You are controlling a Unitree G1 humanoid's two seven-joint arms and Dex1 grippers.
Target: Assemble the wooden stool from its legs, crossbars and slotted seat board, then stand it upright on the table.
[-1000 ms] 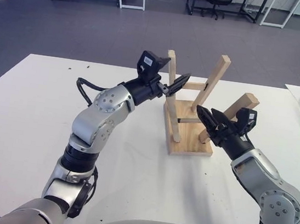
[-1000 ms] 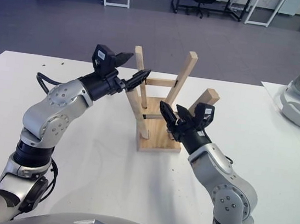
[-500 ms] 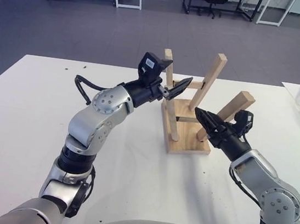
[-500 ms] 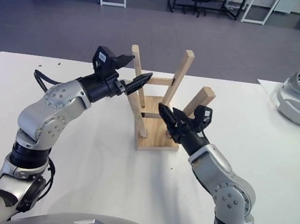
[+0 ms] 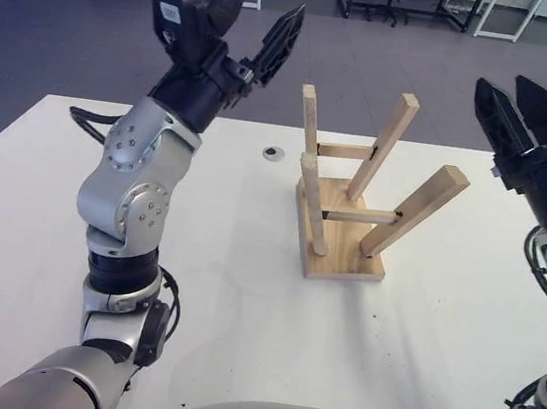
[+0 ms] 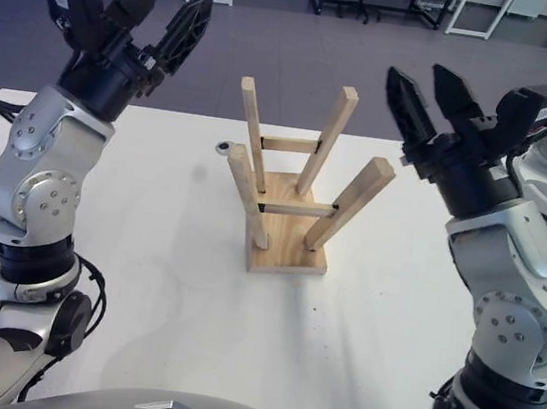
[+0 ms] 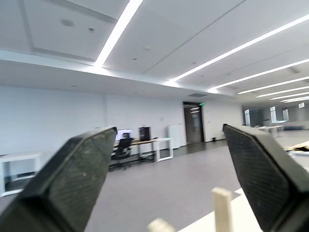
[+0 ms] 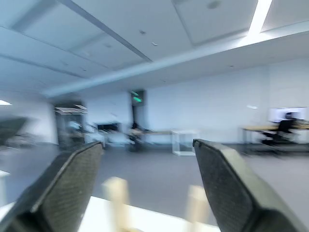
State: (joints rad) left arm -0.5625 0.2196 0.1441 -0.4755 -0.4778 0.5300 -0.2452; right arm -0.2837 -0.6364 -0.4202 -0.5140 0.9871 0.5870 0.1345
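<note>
White table [image 5: 241, 301]: one stool [image 5: 322, 233] mid-table, upside down, seat board [image 5: 344, 265] on tabletop, four legs [image 5: 386, 144] up, two crossbars [image 5: 345, 151] visible. Two arms bent, high above table. Left gripper [image 5: 267, 4] spread wide, empty, left of stool, well apart. Right gripper [image 5: 506, 87] parted, empty, right of stool, well apart.

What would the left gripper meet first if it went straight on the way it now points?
Nothing close, it seems. The left gripper, open, points up and forward above the table; in its wrist view the tips of the stool legs lie below its line, with open room beyond. Depth is unclear.
</note>
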